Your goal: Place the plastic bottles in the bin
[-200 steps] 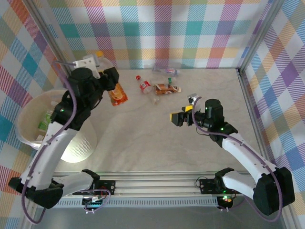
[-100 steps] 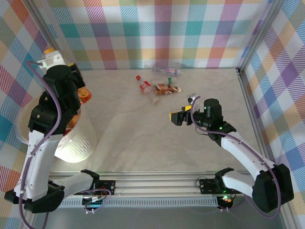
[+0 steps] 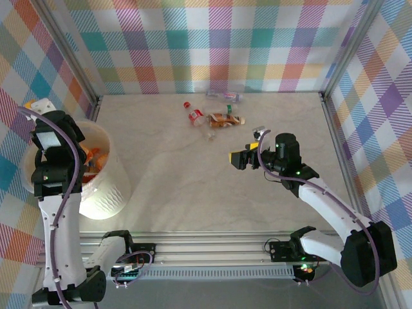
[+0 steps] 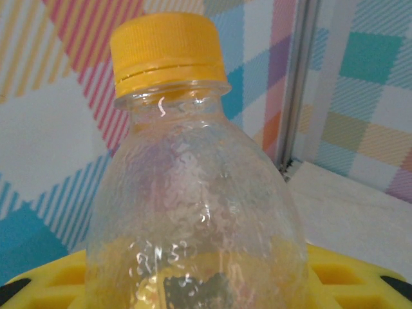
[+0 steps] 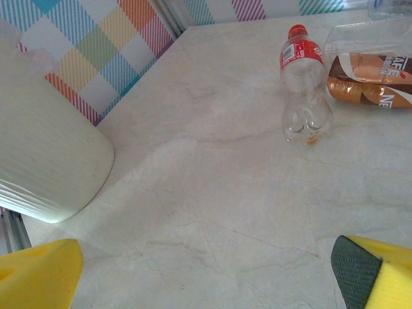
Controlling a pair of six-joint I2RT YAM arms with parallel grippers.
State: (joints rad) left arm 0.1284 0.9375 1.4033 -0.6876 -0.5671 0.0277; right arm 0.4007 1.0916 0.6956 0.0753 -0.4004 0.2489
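My left gripper (image 4: 206, 286) is shut on a clear plastic bottle (image 4: 193, 193) with a yellow cap; the yellow fingers (image 4: 45, 283) show on both sides of its body. In the top view the left arm hangs over the white ribbed bin (image 3: 106, 190) at the far left, with orange showing inside its rim. My right gripper (image 3: 239, 158) stands open above bare table at centre right, nothing between its fingers (image 5: 38, 273). On the far table lie a red-capped bottle (image 3: 193, 114) (image 5: 302, 84), a brown-labelled bottle (image 3: 225, 120) (image 5: 367, 80) and a clear one (image 3: 225, 96).
Checked fabric walls with metal corner posts (image 3: 335, 77) close in the table on three sides. The bin's ribbed wall (image 5: 45, 154) stands left of the right gripper. A metal rail (image 3: 212, 248) runs along the near edge.
The left arm has swung left from the back of the table, carrying the bottle, and now hangs over the bin. The right arm has not moved.
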